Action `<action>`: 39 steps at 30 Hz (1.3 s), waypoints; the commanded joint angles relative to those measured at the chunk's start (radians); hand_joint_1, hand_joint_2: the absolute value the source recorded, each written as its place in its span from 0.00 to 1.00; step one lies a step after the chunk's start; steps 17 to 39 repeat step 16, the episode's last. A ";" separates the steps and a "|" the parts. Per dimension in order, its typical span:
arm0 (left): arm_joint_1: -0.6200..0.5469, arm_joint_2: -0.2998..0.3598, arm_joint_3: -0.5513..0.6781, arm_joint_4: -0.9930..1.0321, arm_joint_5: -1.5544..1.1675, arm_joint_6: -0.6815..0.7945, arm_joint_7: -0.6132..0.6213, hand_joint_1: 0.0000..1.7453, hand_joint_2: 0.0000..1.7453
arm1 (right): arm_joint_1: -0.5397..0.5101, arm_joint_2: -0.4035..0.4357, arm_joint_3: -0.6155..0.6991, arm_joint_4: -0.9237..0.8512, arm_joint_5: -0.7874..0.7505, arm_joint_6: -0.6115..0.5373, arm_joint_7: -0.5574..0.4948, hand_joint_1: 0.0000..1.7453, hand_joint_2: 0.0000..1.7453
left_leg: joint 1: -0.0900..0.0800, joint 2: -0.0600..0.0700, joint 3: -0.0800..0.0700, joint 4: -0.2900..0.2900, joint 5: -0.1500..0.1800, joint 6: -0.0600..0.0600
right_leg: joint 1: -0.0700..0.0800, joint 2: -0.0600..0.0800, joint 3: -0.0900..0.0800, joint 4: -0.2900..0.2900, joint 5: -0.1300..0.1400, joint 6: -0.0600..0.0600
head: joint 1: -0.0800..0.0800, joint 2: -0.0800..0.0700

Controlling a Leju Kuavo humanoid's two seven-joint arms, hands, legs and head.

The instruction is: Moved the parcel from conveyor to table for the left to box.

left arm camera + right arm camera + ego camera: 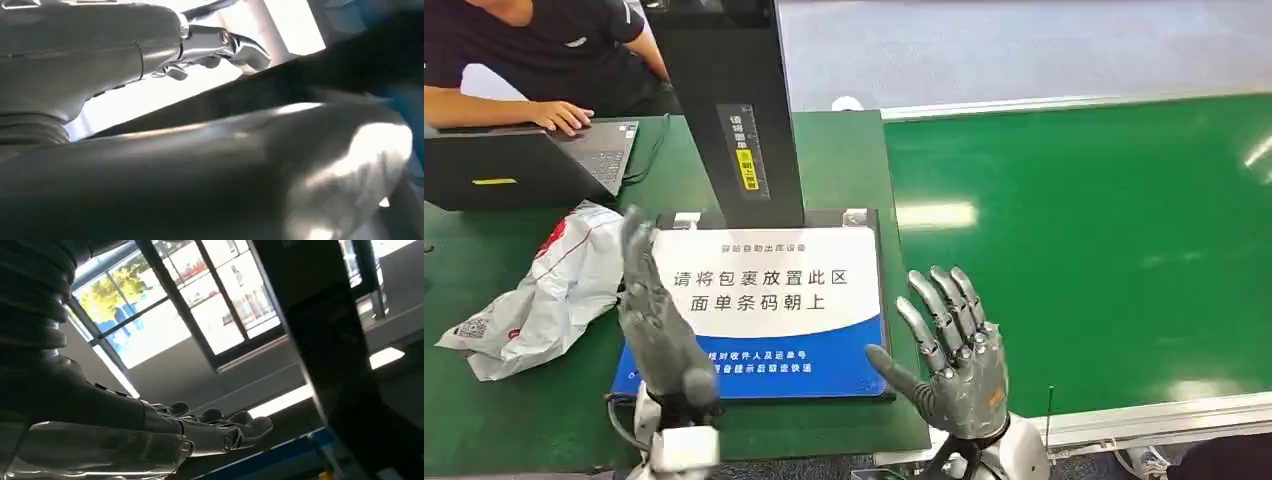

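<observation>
The crumpled white plastic parcel bag [539, 290] lay at centre left on the green table [484, 400], just beside the open, empty left hand [659, 325]; the spread-fingered, empty right hand [954, 355] hovered farther off.

My left hand [662, 330]: dull grey metal, dark ball-tipped thumb | my right hand [954, 355]: silver segmented fingers, shiny knuckles | wrists: white cuffs, black cables.

The table [514, 420] is seen from high above, looking down; the black post [724, 100] is shared, seen close from below.
</observation>
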 commanded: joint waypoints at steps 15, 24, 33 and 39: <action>0.037 -0.085 0.364 0.211 0.842 -0.719 0.005 0.00 0.00 | -0.015 -0.037 -0.184 0.280 -1.288 0.817 0.101 0.00 1.00 | -0.002 0.002 0.015 -0.011 0.003 0.000 | -0.001 0.002 0.011 -0.009 0.004 -0.003 | -0.001 0.000; 0.031 -0.092 0.385 0.244 0.895 -0.792 0.005 0.00 0.00 | -0.016 -0.036 -0.189 0.283 -1.288 0.837 0.106 0.00 1.00 | -0.002 0.002 0.015 -0.011 0.003 0.000 | -0.001 0.002 0.012 -0.010 0.005 -0.003 | -0.001 0.000; 0.031 -0.092 0.385 0.244 0.895 -0.792 0.005 0.00 0.00 | -0.016 -0.036 -0.189 0.283 -1.288 0.837 0.106 0.00 1.00 | -0.002 0.002 0.015 -0.011 0.003 0.000 | -0.001 0.002 0.012 -0.010 0.005 -0.003 | -0.001 0.000; 0.031 -0.092 0.385 0.244 0.895 -0.792 0.005 0.00 0.00 | -0.016 -0.036 -0.189 0.283 -1.288 0.837 0.106 0.00 1.00 | -0.002 0.002 0.015 -0.011 0.003 0.000 | -0.001 0.002 0.012 -0.010 0.005 -0.003 | -0.001 0.000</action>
